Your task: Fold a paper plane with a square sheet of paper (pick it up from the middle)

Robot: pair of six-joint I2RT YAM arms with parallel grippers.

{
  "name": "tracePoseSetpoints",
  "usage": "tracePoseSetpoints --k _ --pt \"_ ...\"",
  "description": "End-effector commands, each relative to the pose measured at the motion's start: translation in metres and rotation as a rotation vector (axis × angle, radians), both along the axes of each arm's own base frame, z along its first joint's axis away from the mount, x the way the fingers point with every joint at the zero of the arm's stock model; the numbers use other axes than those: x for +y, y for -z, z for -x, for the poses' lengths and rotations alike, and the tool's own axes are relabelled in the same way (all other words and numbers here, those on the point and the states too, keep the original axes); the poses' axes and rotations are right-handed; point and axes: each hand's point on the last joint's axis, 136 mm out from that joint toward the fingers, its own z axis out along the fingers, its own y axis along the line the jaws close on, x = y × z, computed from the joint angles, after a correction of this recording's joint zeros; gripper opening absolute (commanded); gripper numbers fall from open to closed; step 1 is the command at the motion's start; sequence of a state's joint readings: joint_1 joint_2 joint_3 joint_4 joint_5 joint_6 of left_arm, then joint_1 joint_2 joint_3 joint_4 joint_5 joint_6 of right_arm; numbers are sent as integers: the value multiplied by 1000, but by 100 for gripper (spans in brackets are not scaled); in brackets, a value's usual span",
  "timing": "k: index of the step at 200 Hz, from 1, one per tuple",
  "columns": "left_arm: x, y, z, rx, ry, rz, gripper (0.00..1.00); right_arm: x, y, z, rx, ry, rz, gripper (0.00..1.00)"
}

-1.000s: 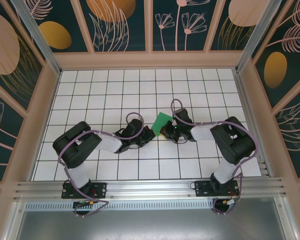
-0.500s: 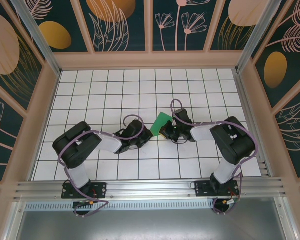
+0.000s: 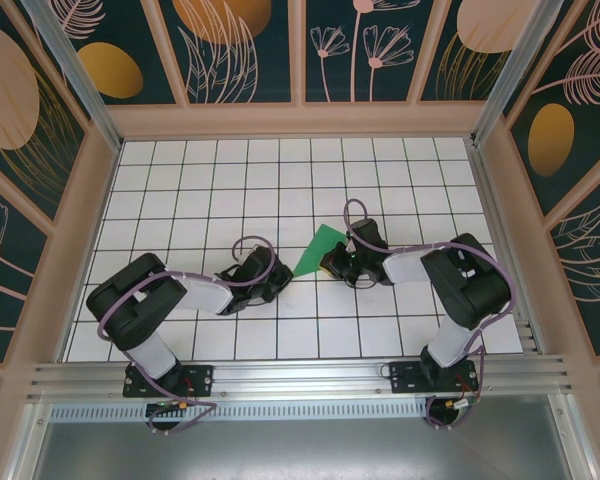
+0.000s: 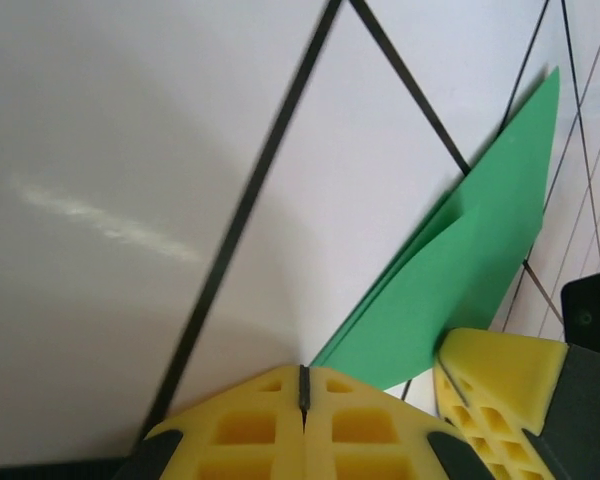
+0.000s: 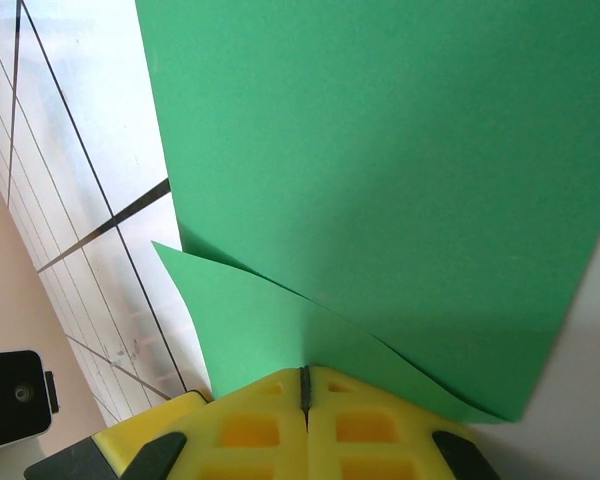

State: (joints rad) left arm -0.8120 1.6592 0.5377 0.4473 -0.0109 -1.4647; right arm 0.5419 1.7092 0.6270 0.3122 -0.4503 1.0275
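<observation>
Though the white gridded table (image 3: 180,200) sat boxed in by dark floral wall panels (image 3: 240,50), I judged that only the two arms themselves, meeting closely near the table's middle, could crowd each other. The task looked barely begun: the thin green square sheet of paper (image 3: 316,252) was a creased wedge of a few layers, with no nose or wings, so most folds remained. The right gripper (image 3: 329,265) was clamped on the end of the wedge toward the table's right edge. The left gripper (image 3: 279,281) had its yellow foam pads (image 4: 270,430) pressed together at the wedge's other tip. They pinched the paper.
</observation>
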Motion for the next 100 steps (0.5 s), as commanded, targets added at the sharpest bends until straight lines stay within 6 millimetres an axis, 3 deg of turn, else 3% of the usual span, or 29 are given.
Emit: tracePoseSetpoints --k 1,21,43,68,100 --pt "43 35 24 112 -41 -189 0 -49 47 24 141 80 195 2" --pt "35 17 13 62 7 -221 0 -44 37 16 103 56 181 3" --pt "20 -10 -3 -27 86 -244 2 -33 10 0 14 3 145 7" --pt "0 -48 -19 -168 186 -239 8 -23 -28 -14 -95 -37 103 20" --pt "-30 -72 -29 -275 332 -220 17 -40 -42 -17 -125 22 106 32"
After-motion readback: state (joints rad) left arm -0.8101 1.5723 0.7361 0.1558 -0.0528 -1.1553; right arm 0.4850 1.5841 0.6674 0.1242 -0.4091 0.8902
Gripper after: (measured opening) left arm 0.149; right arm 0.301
